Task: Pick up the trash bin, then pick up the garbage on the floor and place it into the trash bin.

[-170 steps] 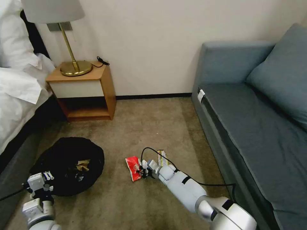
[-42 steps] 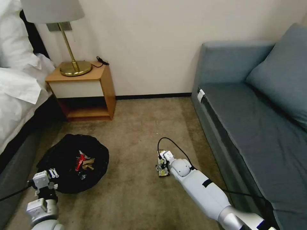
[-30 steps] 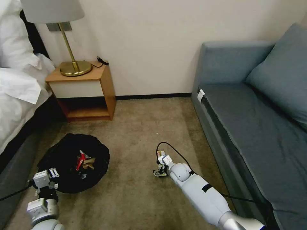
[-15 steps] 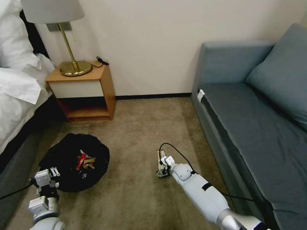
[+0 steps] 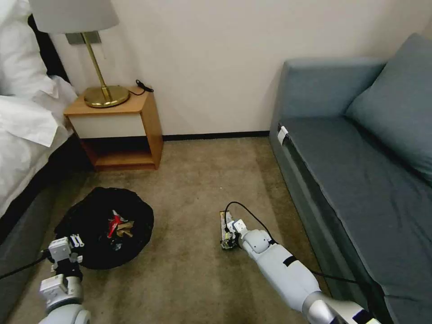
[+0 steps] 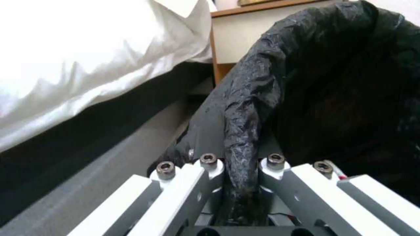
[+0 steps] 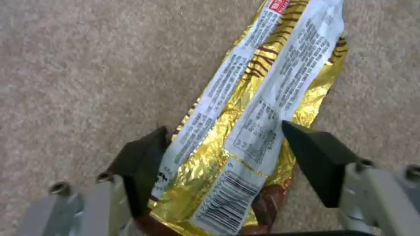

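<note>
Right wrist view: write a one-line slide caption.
Right end effector open astride the gold bar wrapper lying on the carpet.

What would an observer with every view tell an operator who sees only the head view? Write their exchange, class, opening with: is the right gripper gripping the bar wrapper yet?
Observer: No. The right gripper is open, its pads on either side of the gold bar wrapper, which lies on the carpet.
Operator: And the left gripper?
Observer: The left gripper is shut on the bagged rim of the trash bin.
</note>
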`<state>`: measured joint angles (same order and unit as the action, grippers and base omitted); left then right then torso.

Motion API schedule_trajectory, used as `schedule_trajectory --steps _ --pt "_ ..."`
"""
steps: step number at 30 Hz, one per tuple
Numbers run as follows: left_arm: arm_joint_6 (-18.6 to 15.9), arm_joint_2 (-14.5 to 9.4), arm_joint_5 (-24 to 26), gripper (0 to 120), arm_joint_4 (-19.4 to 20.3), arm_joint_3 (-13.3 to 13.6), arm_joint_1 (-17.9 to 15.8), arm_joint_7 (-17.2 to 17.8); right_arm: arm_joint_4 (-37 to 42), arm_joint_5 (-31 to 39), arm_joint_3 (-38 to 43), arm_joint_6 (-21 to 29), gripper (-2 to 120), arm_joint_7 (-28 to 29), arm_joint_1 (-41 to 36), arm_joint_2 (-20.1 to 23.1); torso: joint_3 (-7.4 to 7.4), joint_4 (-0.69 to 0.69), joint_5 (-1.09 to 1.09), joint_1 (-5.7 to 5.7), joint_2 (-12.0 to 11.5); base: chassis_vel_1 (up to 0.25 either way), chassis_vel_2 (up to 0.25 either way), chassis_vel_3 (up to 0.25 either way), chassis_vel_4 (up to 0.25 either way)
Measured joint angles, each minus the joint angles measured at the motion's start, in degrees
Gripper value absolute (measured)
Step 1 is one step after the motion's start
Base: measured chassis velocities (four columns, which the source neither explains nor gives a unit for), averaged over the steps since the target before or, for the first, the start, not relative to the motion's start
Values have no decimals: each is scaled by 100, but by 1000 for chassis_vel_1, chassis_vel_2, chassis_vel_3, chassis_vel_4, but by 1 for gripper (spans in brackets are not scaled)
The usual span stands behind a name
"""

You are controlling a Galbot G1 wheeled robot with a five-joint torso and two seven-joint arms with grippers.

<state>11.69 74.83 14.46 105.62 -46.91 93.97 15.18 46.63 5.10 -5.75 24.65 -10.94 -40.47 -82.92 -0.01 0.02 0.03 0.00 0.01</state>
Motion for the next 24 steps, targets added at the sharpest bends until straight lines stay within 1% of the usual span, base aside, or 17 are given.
schedule_trajectory --steps 2,5,7,8,10,12,14,16,18,20,23,24 --pt "0 1 0 5 0 0 0 0 0 -1 4 -8 67 -2 -4 1 0 0 0 0 0 0 0 0 0" --pt "3 24 -1 5 0 8 -1 -2 27 -3 11 -30 58 -20 -50 19 0 0 1 -1 0 0 0 0 0" --pt "5 30 -3 5 0 9 -1 -2 33 -4 12 -31 57 -24 -58 23 0 0 0 0 0 0 0 0 0" --pt "10 40 -7 5 0 11 5 -2 45 -20 19 -33 51 -38 -81 26 -1 0 -1 0 1 0 0 0 0" --pt "14 42 -9 5 0 11 12 -2 46 -31 23 -38 50 -43 -90 25 -1 0 -1 -1 1 0 0 0 0" --pt "19 42 -9 5 1 9 20 -3 47 -45 23 -45 45 -44 -101 25 -1 0 -1 -1 1 0 0 0 0" --pt "31 41 -7 5 2 -2 40 -3 48 -57 27 -62 39 -45 -118 23 -1 0 -1 -1 1 0 0 0 0" --pt "38 40 -6 5 3 -7 48 -3 48 -64 32 -77 36 -45 -126 20 -1 0 -2 -1 1 0 0 0 0" --pt "58 41 -2 5 12 -13 62 -3 51 -70 54 -119 30 -45 -151 14 0 0 -1 -1 1 0 0 0 0" --pt "62 40 -1 5 17 -16 62 -3 66 -71 58 -125 28 -45 -162 14 0 0 0 -1 1 0 0 0 0" --pt "75 40 4 5 34 -20 64 -3 171 -76 59 -130 20 -42 -205 44 2 1 2 0 -2 0 0 0 0" --pt "75 40 4 5 34 -20 64 -3 171 -76 59 -130 20 -42 -205 44 2 1 2 0 -2 0 0 0 0"
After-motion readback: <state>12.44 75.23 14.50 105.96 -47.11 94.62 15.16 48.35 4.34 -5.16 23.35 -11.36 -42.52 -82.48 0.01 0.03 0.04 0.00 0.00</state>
